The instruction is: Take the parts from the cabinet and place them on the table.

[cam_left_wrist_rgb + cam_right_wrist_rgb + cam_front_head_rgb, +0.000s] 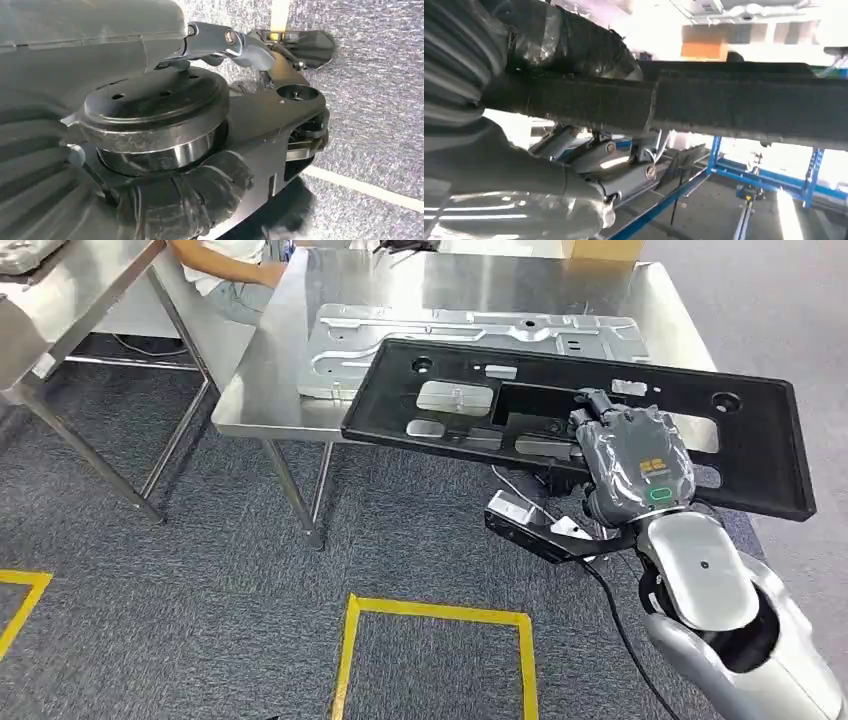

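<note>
Right hand (635,455) grips one black panel (560,400) over one silver plate (400,335) on one table (300,300).

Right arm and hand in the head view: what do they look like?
The right arm has smooth silver shells with a dark joint gap and a black cable trailing beside it. The right hand is grey, wrapped in glossy clear film, with an orange logo and a small green ring mark on its back. Its fingers are dark.

Plastic panel (560,410) in right hand (632,455) — overlapping metal sheet (400,335) on table (300,300), person (225,270) behind.
</note>
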You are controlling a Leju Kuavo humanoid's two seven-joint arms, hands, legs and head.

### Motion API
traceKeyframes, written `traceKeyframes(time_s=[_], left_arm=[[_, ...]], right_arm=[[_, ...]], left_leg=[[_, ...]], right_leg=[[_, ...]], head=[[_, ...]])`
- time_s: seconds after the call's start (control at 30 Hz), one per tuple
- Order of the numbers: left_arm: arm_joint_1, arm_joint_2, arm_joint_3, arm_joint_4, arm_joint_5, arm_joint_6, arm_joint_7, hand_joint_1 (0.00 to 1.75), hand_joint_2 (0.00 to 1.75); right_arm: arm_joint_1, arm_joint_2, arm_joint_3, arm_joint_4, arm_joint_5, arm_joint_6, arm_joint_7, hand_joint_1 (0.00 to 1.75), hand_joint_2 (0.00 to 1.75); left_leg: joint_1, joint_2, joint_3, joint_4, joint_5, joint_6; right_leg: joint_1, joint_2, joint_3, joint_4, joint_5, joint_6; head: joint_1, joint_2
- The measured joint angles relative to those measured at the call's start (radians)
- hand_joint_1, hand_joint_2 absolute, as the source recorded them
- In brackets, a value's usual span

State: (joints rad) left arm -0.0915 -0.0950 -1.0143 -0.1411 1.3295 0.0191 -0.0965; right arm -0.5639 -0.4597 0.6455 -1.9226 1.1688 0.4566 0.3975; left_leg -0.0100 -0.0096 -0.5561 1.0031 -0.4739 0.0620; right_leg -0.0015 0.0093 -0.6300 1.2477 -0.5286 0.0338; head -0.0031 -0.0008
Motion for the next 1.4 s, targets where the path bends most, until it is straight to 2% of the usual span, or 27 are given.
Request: traceKeyframes(time_s=[0.07,0.13,0.17,0.2,0.23,0.27,0.33,0.4,0.47,0.53,0.6,0.63,0.67,0.7,0.77,0.83,0.87,0.97,1.0,1.07,1.13,1.17,1.2,1.23,1.27,1.3,1.4], left_arm=[[0.004,0.000,0.000,0.000,0.000,0.000,-0.003,0.00,1.75],[0.007,0.000,0.000,0.000,0.000,0.001,-0.003,0.00,1.75],[0.009,0.000,0.000,0.000,0.000,0.002,-0.004,0.00,1.75],[0.012,0.000,0.000,0.000,0.000,0.002,-0.005,0.00,1.75],[0.017,0.001,0.000,0.002,0.000,0.003,-0.006,0.00,1.75],[0.017,0.002,-0.001,0.004,0.000,0.003,-0.008,0.00,1.75],[0.016,0.001,-0.002,0.005,0.000,0.003,-0.010,0.00,1.75],[0.011,0.003,-0.002,0.005,0.001,0.003,-0.010,0.00,1.75],[0.003,0.003,-0.002,0.005,0.002,0.003,-0.008,0.00,1.75],[0.000,0.003,-0.005,0.005,0.002,0.003,-0.010,0.00,1.75],[-0.004,0.003,-0.007,0.005,0.002,0.003,-0.011,0.00,1.75],[-0.005,0.003,-0.008,0.005,0.002,0.003,-0.011,0.00,1.75],[-0.005,0.002,-0.008,0.005,0.002,0.002,-0.011,0.00,1.75],[-0.004,0.002,-0.009,0.005,0.002,0.002,-0.011,0.00,1.75],[0.005,0.003,-0.013,0.006,0.002,0.002,-0.011,0.00,1.75],[0.006,-0.001,-0.023,0.006,0.000,0.000,-0.011,0.00,1.75],[0.007,-0.001,-0.023,0.006,0.000,0.000,-0.011,0.00,1.75],[-0.010,-0.006,-0.024,0.005,-0.002,0.000,-0.010,0.00,1.75],[-0.011,-0.006,-0.026,0.005,-0.006,0.000,-0.010,0.00,1.75],[-0.006,-0.006,-0.028,0.005,-0.007,0.001,-0.010,0.00,1.75],[0.001,-0.006,-0.029,0.005,-0.007,0.002,-0.011,0.00,1.75],[0.002,-0.006,-0.031,0.005,-0.007,0.003,-0.011,0.00,1.75],[0.002,-0.006,-0.032,0.005,-0.005,0.004,-0.012,0.00,1.75],[0.004,-0.006,-0.032,0.005,0.000,0.006,-0.013,0.00,1.75],[0.016,-0.006,-0.032,0.006,0.008,0.006,-0.015,0.00,1.75],[0.012,-0.005,-0.032,0.007,0.015,0.004,-0.023,0.00,1.75],[0.005,0.000,-0.032,0.007,0.024,-0.008,-0.031,0.00,1.75]], right_arm=[[0.011,-0.001,0.000,0.013,-0.005,0.000,0.000,1.75,1.75],[0.013,-0.001,0.000,0.022,-0.006,0.000,-0.002,1.75,1.75],[0.012,-0.001,0.000,0.024,-0.006,0.000,-0.002,1.75,1.75],[0.012,-0.001,0.000,0.029,-0.007,0.000,-0.002,1.75,1.75],[0.012,-0.001,0.000,0.035,-0.008,0.000,-0.003,1.75,1.75],[0.012,-0.002,0.000,0.042,-0.010,-0.002,-0.003,1.75,1.75],[0.016,-0.005,0.001,0.050,-0.016,-0.001,-0.007,1.75,1.75],[0.005,-0.003,0.001,0.055,-0.019,-0.004,-0.011,1.75,1.75],[-0.003,-0.003,0.001,0.060,-0.019,-0.007,-0.011,1.75,1.75],[-0.002,-0.003,0.001,0.069,-0.019,-0.008,-0.012,1.75,1.75],[-0.002,-0.003,0.001,0.075,-0.020,-0.008,-0.014,1.75,1.75],[-0.003,-0.003,0.001,0.079,-0.020,-0.009,-0.018,1.75,1.75],[-0.004,-0.002,0.001,0.082,-0.020,-0.009,-0.019,1.75,1.75],[-0.005,-0.001,0.001,0.087,-0.020,-0.010,-0.019,1.75,1.75],[-0.005,0.000,0.002,0.107,-0.020,-0.015,-0.021,1.75,1.75],[-0.004,0.013,0.008,0.121,-0.023,-0.018,-0.024,1.75,1.75],[-0.006,0.017,0.009,0.127,-0.023,-0.021,-0.030,1.75,1.75],[-0.039,0.019,0.009,0.134,-0.022,-0.030,-0.032,1.75,1.75],[-0.045,0.021,0.009,0.138,-0.021,-0.032,-0.033,1.75,1.75],[-0.039,0.023,0.010,0.147,-0.021,-0.035,-0.036,1.75,1.75],[-0.030,0.024,0.010,0.161,-0.022,-0.036,-0.037,1.75,1.75],[-0.031,0.025,0.011,0.167,-0.023,-0.037,-0.038,1.75,1.75],[-0.032,0.026,0.012,0.172,-0.023,-0.040,-0.040,1.75,1.75],[-0.032,0.027,0.012,0.179,-0.024,-0.048,-0.043,1.75,1.75],[-0.028,0.031,0.016,0.195,-0.025,-0.054,-0.046,1.75,1.75],[-0.035,0.033,0.021,0.204,-0.026,-0.064,-0.047,0.00,0.00],[-0.021,0.040,0.024,0.211,-0.029,-0.072,-0.053,0.00,0.00]], left_leg=[[0.006,-0.001,0.026,0.000,-0.024,-0.003],[0.012,-0.005,0.065,0.000,-0.056,-0.010],[0.017,-0.006,0.089,0.000,-0.075,-0.014],[0.020,-0.006,0.112,-0.001,-0.094,-0.019],[0.018,-0.006,0.119,-0.006,-0.111,-0.026],[0.016,-0.005,0.152,0.004,-0.134,-0.030],[0.011,-0.004,0.191,-0.021,-0.146,-0.049],[0.010,-0.002,0.143,0.082,-0.094,-0.055],[0.010,-0.001,0.071,0.210,-0.079,-0.063],[0.010,-0.001,-0.035,0.300,-0.143,-0.067],[0.007,-0.001,-0.105,0.304,-0.246,-0.062],[0.006,-0.001,-0.129,0.278,-0.269,-0.057],[0.002,-0.001,-0.146,0.232,-0.260,-0.050],[-0.004,-0.002,-0.157,0.170,-0.185,-0.038],[-0.025,-0.011,-0.178,0.034,0.138,-0.007],[-0.042,-0.019,-0.149,0.043,0.118,-0.001],[-0.035,-0.023,-0.123,0.037,0.100,0.002],[-0.026,-0.018,-0.065,0.027,0.041,0.004],[-0.024,-0.018,-0.049,0.026,0.028,0.008],[-0.019,-0.020,-0.009,0.023,-0.004,0.009],[-0.013,-0.026,0.044,0.017,-0.034,0.007],[-0.010,-0.031,0.074,0.014,-0.055,0.003],[-0.007,-0.034,0.099,0.012,-0.076,-0.003],[-0.006,-0.035,0.122,0.012,-0.097,-0.006],[-0.006,-0.037,0.119,0.008,-0.117,-0.010],[-0.007,-0.041,0.123,0.023,-0.125,-0.016],[-0.005,-0.034,0.122,0.025,-0.125,-0.024]], right_leg=[[-0.009,-0.001,-0.090,0.074,-0.062,0.011],[-0.016,-0.005,-0.124,0.027,-0.071,0.021],[-0.020,-0.007,-0.119,-0.038,-0.029,0.023],[-0.022,-0.012,-0.110,-0.112,0.049,0.026],[-0.024,-0.024,-0.104,-0.186,0.171,0.026],[-0.023,-0.035,-0.113,-0.209,0.205,0.019],[-0.017,-0.021,-0.086,-0.190,0.162,-0.003],[-0.025,-0.011,-0.052,-0.198,0.136,-0.017],[-0.021,-0.010,-0.011,-0.204,0.104,-0.032],[-0.016,-0.007,0.036,-0.213,0.071,-0.042],[-0.011,-0.003,0.088,-0.222,0.036,-0.044],[-0.008,-0.001,0.121,-0.229,0.016,-0.045],[-0.003,0.001,0.157,-0.238,-0.004,-0.045],[0.002,0.001,0.194,-0.248,-0.025,-0.045],[0.003,0.008,0.246,-0.258,-0.060,-0.043],[0.008,0.018,0.293,-0.286,-0.103,-0.030],[0.007,0.021,0.313,-0.251,-0.084,-0.030],[0.006,0.007,0.173,-0.011,-0.003,-0.017],[0.005,0.003,0.116,0.043,-0.017,-0.010],[-0.002,0.001,0.020,0.085,-0.105,0.000],[-0.007,0.000,-0.039,0.052,-0.188,0.004],[-0.009,-0.001,-0.058,0.007,-0.191,0.005],[-0.008,-0.002,-0.074,-0.050,-0.142,0.005],[-0.008,-0.004,-0.087,-0.120,-0.026,0.004],[-0.008,-0.009,-0.101,-0.178,0.194,-0.002],[0.000,-0.010,-0.112,-0.185,0.179,-0.016],[0.001,-0.008,-0.109,-0.180,0.162,-0.041]], head=[[0.000,0.000],[0.002,0.000],[0.001,0.000],[0.002,0.000],[0.005,0.000],[0.007,0.000],[0.008,0.000],[0.004,0.000],[0.001,0.000],[-0.007,0.000],[-0.007,0.000],[-0.009,0.000],[-0.008,0.000],[-0.010,0.000],[0.001,0.000],[0.000,0.000],[-0.001,0.000],[-0.003,0.000],[-0.003,0.000],[-0.002,0.000],[-0.002,0.000],[-0.003,0.000],[-0.003,0.000],[-0.002,0.000],[-0.001,0.000],[-0.006,0.000],[0.001,0.000]])
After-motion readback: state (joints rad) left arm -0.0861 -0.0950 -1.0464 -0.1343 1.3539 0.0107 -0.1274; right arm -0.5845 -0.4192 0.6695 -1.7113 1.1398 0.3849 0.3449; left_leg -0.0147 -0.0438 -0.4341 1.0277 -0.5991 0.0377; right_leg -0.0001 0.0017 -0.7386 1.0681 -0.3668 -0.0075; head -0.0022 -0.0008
